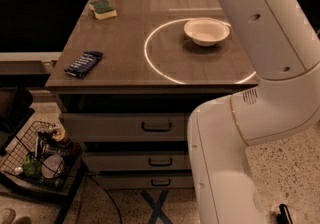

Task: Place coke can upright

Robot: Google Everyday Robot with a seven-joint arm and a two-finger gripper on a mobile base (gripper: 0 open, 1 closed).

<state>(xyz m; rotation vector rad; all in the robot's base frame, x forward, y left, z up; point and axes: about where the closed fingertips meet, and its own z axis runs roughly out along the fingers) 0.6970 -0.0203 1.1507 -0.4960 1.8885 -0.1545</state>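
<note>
The coke can is out of view; no red can shows on the counter or elsewhere. My gripper is not in view: only my big white arm [260, 88] shows, filling the right side and rising past the top edge. The brown counter top [125, 63] carries a white ring of light [150, 60], and my arm covers its right part.
A white bowl [206, 31] sits inside the ring at the back right. A dark blue snack packet [83, 63] lies near the counter's front left edge. A green and yellow sponge [103, 9] lies at the back left. Drawers [156, 127] are below. A wire basket [37, 155] of items stands on the floor at left.
</note>
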